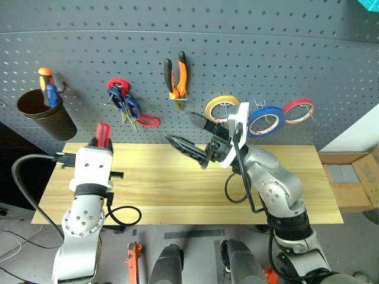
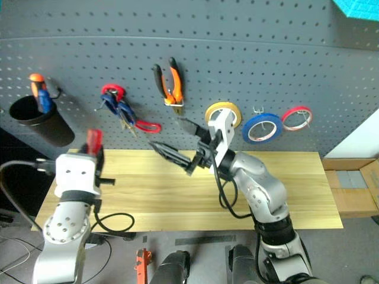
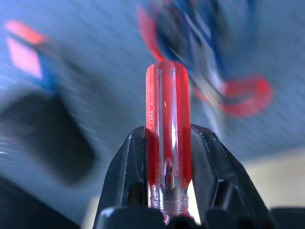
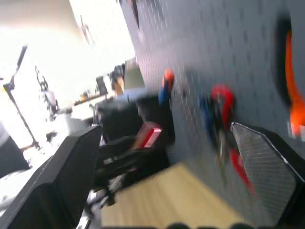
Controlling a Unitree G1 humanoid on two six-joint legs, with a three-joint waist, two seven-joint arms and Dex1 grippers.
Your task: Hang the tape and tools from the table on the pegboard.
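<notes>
While the left gripper (image 3: 167,143) pinches the red screwdriver (image 3: 167,138) upright above the table's (image 1: 177,189) left end, the right gripper (image 1: 188,135) gapes wide (nothing between its fingers) over the middle; behind, on the pegboard (image 1: 266,59), hang pliers (image 1: 177,76), scissors (image 1: 127,106) and blue tape (image 1: 266,120).

Slim red-handled screwdriver (image 3: 167,138): shaft hidden below black fingers (image 3: 125,176). Dark grey perforated pegboard (image 3: 95,52) and hanging scissors (image 3: 209,71) behind it blurred, details unreadable. Black cup's (image 1: 46,113) contents partly hidden.
</notes>
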